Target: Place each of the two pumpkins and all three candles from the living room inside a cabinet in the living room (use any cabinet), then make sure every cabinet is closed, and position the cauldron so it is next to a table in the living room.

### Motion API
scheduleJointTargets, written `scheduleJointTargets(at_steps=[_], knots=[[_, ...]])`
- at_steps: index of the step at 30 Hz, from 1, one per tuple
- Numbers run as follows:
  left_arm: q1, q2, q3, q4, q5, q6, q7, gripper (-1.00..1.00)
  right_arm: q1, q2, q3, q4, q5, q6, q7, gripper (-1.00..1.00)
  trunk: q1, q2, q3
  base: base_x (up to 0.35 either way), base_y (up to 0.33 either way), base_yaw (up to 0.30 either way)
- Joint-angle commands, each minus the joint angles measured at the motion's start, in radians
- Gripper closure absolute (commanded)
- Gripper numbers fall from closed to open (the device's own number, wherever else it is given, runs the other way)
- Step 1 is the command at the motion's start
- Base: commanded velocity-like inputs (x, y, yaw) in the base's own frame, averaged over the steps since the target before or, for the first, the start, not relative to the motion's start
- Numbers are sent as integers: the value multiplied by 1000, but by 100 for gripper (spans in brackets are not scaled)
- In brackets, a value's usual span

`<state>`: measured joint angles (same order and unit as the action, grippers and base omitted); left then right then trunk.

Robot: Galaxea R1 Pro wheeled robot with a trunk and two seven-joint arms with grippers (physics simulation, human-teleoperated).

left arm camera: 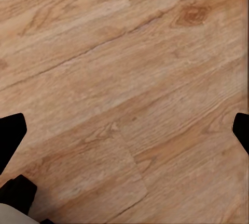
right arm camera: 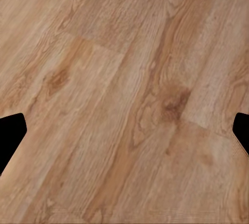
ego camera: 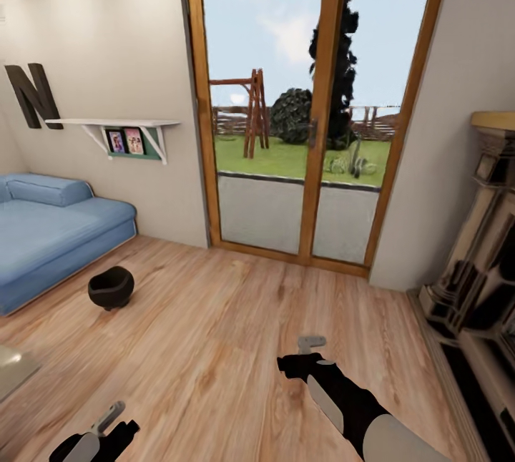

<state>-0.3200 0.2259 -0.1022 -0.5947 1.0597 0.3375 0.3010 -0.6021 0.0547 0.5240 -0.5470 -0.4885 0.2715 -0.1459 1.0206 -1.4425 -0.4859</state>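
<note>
Head forward-down; wrists close over floor (left arm camera: 124,78)

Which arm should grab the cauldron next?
Likely left. The cauldron sits on the floor at left by the sofa, nearer the left gripper. Both grippers look open and empty, right gripper farther off.

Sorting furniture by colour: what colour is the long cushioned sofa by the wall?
Light blue; the long cushioned sofa shows best in the head view.

Open floor (ego camera: 236,319) ahead; cauldron (ego camera: 111,287) perhaps near sofa (ego camera: 50,233)
</note>
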Motion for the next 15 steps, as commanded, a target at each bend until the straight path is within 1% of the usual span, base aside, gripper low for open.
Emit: scheduleJointTargets(at_steps=[1, 10, 12, 15], knots=[[-1, 1, -7, -2, 10, 0, 9, -100, -1, -1, 7, -2, -10, 3, -10, -100, 1, -1, -1, 343, -109, 209], [-1, 1, -7, -2, 10, 0, 9, -100, -1, -1, 7, -2, -10, 3, -11, -100, 1, -1, 3, 343, -109, 237], [-1, 1, -7, -2, 10, 0, 9, -100, -1, -1, 7, -2, -10, 3, -11, -100, 1, -1, 4, 343, -109, 135], [-1, 1, -7, -2, 10, 0, 9, -100, -1, -1, 7, -2, -10, 3, -9, -100, 1, -1, 4, 343, -109, 49]])
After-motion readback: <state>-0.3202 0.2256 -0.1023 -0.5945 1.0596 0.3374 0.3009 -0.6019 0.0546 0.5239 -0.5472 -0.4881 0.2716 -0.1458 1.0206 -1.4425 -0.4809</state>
